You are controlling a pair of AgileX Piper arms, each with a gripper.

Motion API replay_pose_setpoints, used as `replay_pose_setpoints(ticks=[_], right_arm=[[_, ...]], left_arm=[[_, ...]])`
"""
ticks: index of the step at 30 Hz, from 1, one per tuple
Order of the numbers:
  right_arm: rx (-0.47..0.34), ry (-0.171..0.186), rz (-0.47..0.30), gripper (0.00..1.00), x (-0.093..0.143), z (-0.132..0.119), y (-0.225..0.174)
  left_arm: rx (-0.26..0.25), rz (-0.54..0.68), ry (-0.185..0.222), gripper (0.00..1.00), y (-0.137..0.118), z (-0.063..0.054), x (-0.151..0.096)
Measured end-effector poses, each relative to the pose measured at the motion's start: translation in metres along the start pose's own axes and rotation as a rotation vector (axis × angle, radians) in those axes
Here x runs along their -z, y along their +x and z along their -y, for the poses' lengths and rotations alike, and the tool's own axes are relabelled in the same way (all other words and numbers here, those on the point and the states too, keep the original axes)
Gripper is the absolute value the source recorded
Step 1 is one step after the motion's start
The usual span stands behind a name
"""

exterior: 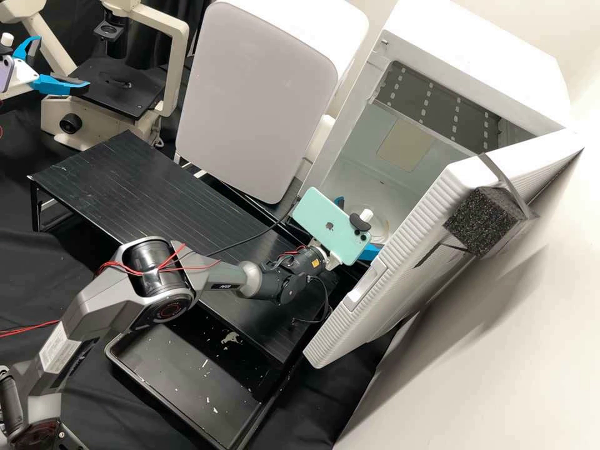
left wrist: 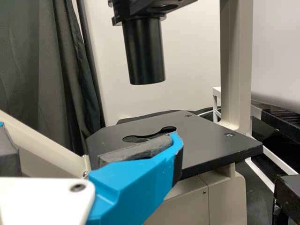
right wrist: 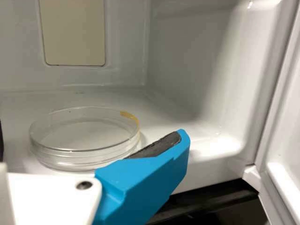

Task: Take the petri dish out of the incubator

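Black drapery surrounds the bench (exterior: pixel 112 181); in the high view, the right tool (exterior: pixel 359 225) sits spread at the white incubator (exterior: pixel 462 69). In the left wrist view, the left tool (exterior: pixel 64 61), released, is near a microscope stage (left wrist: pixel 211 140). In the right wrist view, the petri dish (right wrist: pixel 84 152) lies flat inside, in line with the gap between the parted fingers; contact cannot be told.

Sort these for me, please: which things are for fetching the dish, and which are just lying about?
For the job:
- petri dish
- open incubator around it
- right end effector

Apparently just lying about:
- microscope
- black tray
- foam block
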Motion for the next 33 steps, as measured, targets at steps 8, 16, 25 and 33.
replay_pose_setpoints(ticks=[8, 16, 25, 33], right_arm=[[0.032, 0.016, -0.003, 0.00, -0.0010, 0.0038, 0.0011], [0.038, 0.006, -0.013, 0.00, -0.0006, 0.0002, 0.0017], [0.036, 0.006, -0.009, 0.00, -0.0016, -0.0006, 0.0014], [0.037, 0.012, 0.002, 0.00, -0.0035, -0.0027, 0.0020]], left_arm=[[0.000, 0.000, 0.000, 1.00, 0.0000, 0.0000, 0.0000], [0.000, 0.000, 0.000, 1.00, 0.0000, 0.0000, 0.0000], [0.000, 0.000, 0.000, 1.00, 0.0000, 0.0000, 0.0000], [0.000, 0.000, 0.000, 1.00, 0.0000, 0.0000, 0.0000]])
